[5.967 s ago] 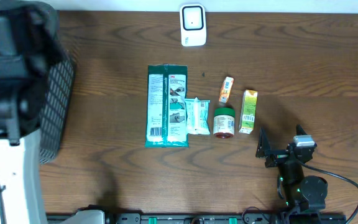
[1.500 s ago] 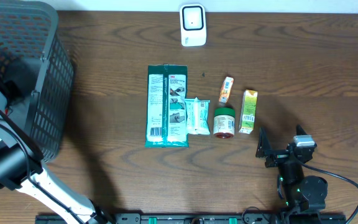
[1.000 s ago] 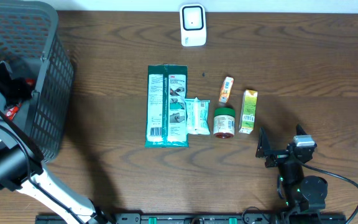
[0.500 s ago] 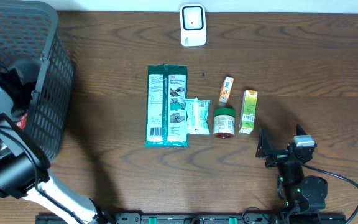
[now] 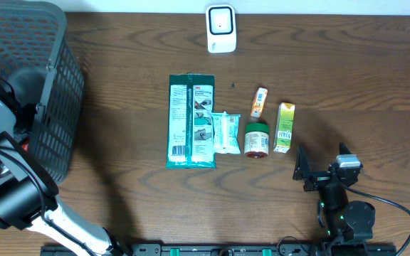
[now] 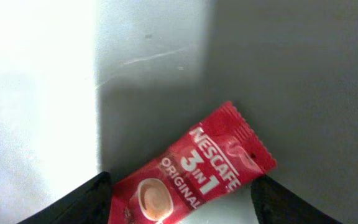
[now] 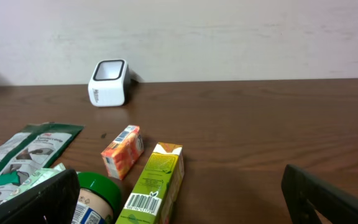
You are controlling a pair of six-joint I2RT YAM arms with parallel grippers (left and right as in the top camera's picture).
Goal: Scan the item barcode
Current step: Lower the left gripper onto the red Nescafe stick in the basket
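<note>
One basket [image 5: 55,107], one scanner [image 5: 220,28], five table items [image 5: 191,121], one red sachet [image 6: 194,180].

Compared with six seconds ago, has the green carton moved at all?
No. The green carton stays right beside the green-lidded jar, in the same spot below and right of the white scanner.

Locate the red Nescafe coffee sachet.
Left wrist view: the red sachet lies flat between the open left gripper's fingers, inside the grey mesh basket at the table's left end.

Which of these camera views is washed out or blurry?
Left wrist view: left side blown out white, right side shadowed, red sachet sharp. Right wrist view: even light, barcode on the green carton clear, right gripper fingers dark and blurred. Overhead view: evenly lit, no strong glare.
</note>
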